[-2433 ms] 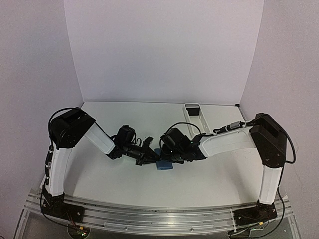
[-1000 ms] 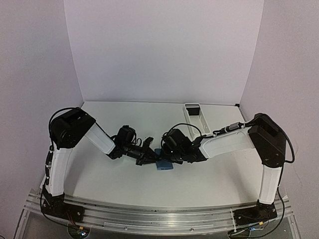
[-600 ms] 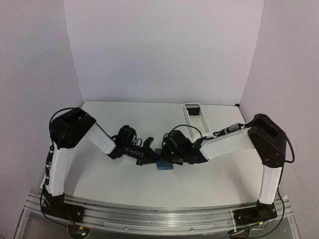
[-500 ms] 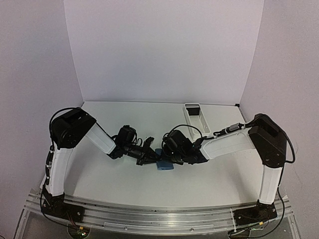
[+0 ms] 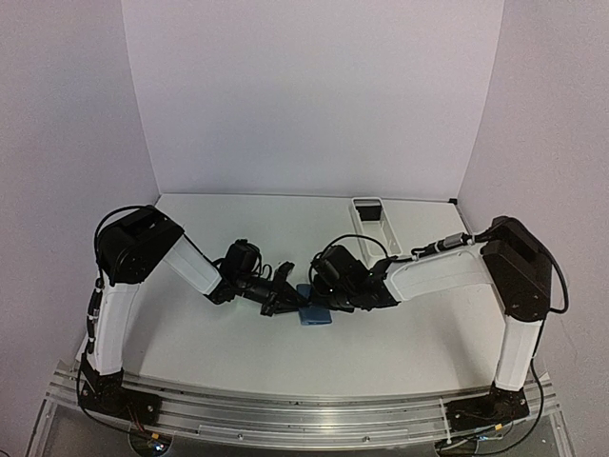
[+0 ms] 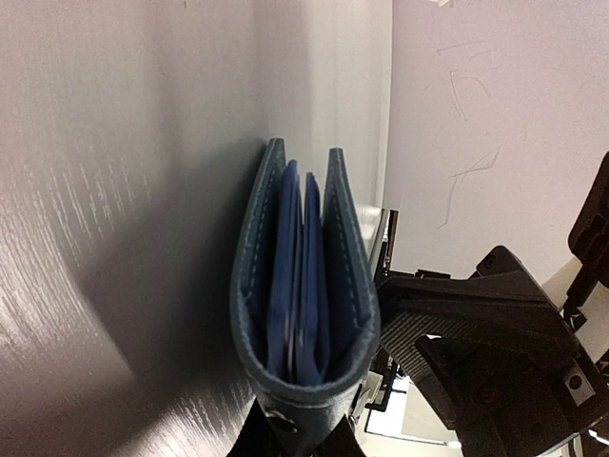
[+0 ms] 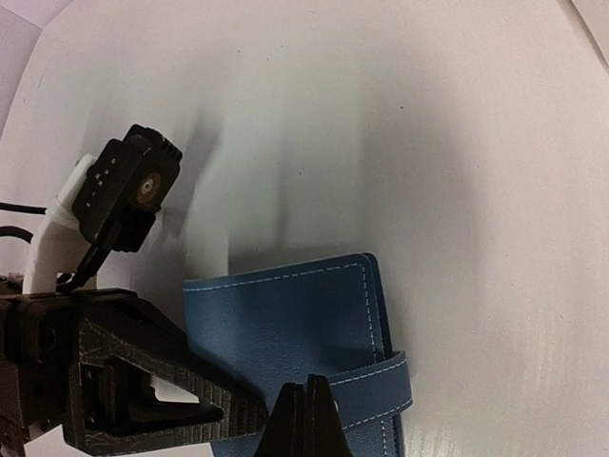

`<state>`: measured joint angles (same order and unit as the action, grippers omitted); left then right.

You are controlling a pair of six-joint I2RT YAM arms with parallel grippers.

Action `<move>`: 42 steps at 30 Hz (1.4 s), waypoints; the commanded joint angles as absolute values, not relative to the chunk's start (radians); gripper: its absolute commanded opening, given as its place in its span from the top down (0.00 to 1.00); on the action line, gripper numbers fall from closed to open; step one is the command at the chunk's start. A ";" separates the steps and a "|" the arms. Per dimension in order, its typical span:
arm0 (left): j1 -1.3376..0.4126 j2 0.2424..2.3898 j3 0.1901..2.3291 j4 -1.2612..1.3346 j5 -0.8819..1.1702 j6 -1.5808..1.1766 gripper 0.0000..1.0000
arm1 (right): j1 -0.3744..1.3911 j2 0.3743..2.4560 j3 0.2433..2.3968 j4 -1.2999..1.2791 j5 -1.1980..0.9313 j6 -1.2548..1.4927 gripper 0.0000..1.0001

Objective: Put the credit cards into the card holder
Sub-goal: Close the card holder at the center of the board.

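- The small blue folding leather card holder with pale stitching [image 5: 314,318] sits near the middle of the white table [image 5: 285,228], between the two gripper heads and toward the near side.
- From the left wrist view, the card holder [image 6: 304,286] stands on edge with its spine nearest that camera. Its two covers are slightly parted, and lighter blue inner leaves show between them.
- The left gripper [image 6: 300,443] has its black fingers nearly closed, pinching the spine of the card holder from both sides.
- From above, the left gripper [image 5: 283,303] reaches in from the left and touches the card holder's left end.
- The right gripper [image 7: 306,419] has its fingers pressed fully together, with no gap showing. The tips lie over the outer cover of the card holder [image 7: 285,324], just beside the blue strap-like snap tab [image 7: 385,381].
- Those tips may be nipping the cover's edge, but the contact point is cut off at the frame's bottom.
- A long white rectangular plastic tray [image 5: 369,231] lies well apart, toward the far right of the table.
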<state>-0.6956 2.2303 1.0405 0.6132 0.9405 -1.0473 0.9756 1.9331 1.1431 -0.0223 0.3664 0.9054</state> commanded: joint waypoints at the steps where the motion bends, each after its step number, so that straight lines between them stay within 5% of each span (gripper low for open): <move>1: -0.709 2.350 0.985 0.394 0.860 -1.037 1.00 | 0.973 1.932 1.202 -0.036 0.345 0.907 1.00; 42: -0.709 2.350 0.981 0.399 0.858 -1.045 1.00 | 0.973 1.973 1.180 -0.038 0.318 0.917 1.00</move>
<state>-0.6956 2.2303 1.0405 0.6136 0.9413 -1.0481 0.9718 1.9591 1.1706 -0.0437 0.3317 0.9073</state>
